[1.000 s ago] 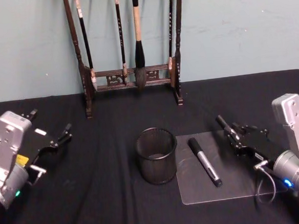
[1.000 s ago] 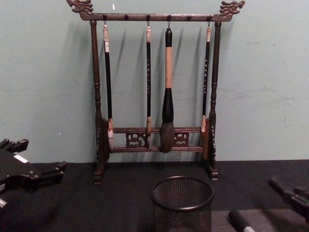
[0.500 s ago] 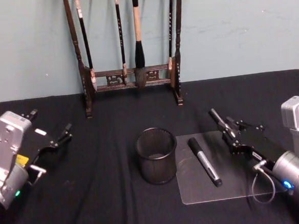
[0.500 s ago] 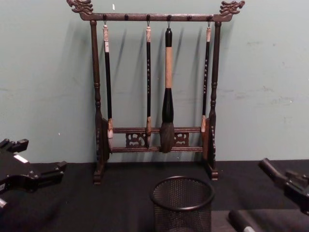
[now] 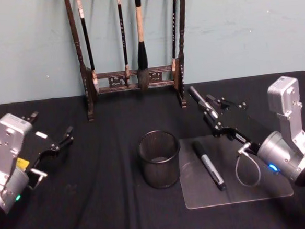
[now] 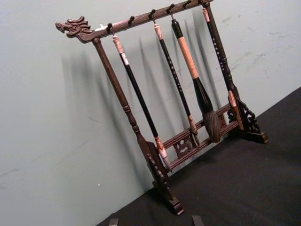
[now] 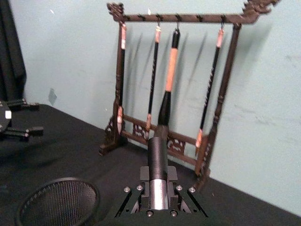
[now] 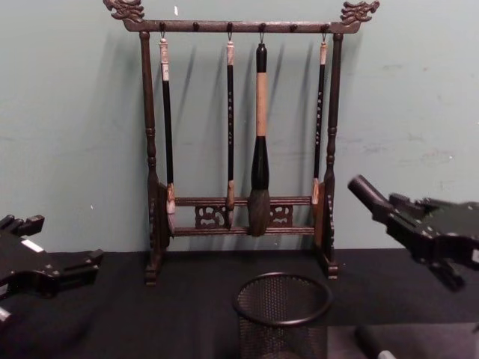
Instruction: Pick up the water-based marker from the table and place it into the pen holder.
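The water-based marker (image 5: 208,165) lies flat on a clear sheet (image 5: 252,186) on the bench (image 5: 107,212), at 3 o'clock from the pen holder (image 5: 160,158), free for grasping. The right pincer (image 5: 217,98), closed on a dark cylindrical object, has lifted and swung inward just beyond it, probably lining up. The left pincer (image 5: 51,124), fingers apart, idles at 9 o'clock.

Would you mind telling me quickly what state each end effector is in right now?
The left end effector is open, holding nothing.
The right end effector is nearly closed, holding a dark cylindrical object; the black and silver marker lies on the clear plastic mat.
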Controlling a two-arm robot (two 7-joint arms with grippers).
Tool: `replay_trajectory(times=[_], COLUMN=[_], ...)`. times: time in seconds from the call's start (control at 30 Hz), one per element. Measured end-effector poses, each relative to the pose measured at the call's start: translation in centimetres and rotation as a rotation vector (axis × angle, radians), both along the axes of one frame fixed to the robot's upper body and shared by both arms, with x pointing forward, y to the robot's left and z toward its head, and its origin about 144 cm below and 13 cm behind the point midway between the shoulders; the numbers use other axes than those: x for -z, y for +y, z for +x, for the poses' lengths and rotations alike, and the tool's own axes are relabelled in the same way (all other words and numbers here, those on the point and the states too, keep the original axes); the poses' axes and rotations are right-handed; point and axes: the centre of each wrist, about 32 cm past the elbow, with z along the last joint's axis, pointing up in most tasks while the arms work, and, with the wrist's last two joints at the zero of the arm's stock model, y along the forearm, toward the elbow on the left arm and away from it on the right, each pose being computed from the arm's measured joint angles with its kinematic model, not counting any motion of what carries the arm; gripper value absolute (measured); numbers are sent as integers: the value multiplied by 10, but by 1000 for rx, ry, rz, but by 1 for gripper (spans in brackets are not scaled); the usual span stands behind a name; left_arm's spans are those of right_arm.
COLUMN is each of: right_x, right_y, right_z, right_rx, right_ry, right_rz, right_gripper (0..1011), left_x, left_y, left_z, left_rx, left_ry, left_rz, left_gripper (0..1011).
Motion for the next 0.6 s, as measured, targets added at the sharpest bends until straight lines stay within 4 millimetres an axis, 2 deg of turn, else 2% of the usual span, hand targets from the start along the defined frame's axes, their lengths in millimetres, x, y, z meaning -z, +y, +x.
replay_trajectory(times=[0.6], right_x=[-3], right_y=[38], right_z=[25], right_rx=[-82], right_ry=[-52], right_rz=[54], right_gripper=[215], left_x=[0], left_y=[0], left_z=[0], left_rx=[0], left_ry=[0], left_rz=[0], left_gripper=[1009])
